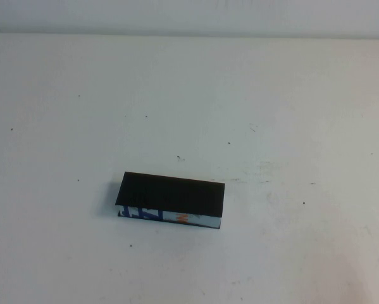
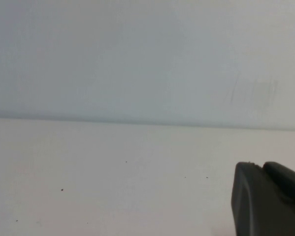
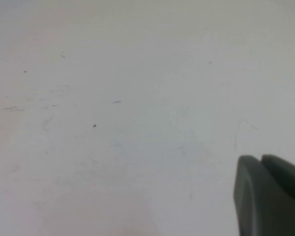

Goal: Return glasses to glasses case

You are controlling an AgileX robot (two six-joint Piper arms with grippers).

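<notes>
The glasses case [image 1: 170,196] lies on the white table a little left of centre, towards the near side. Its black lid is down and its blue, white and orange front strip [image 1: 167,216] faces me. The glasses are not in view. Neither arm shows in the high view. My left gripper [image 2: 258,164] is shut and empty, and its wrist view shows only bare table and the back wall. My right gripper [image 3: 259,157] is shut and empty over bare table. The case shows in neither wrist view.
The white table [image 1: 271,114] carries only small dark specks and faint scuff marks. Its far edge meets a pale wall [image 1: 189,16] at the back.
</notes>
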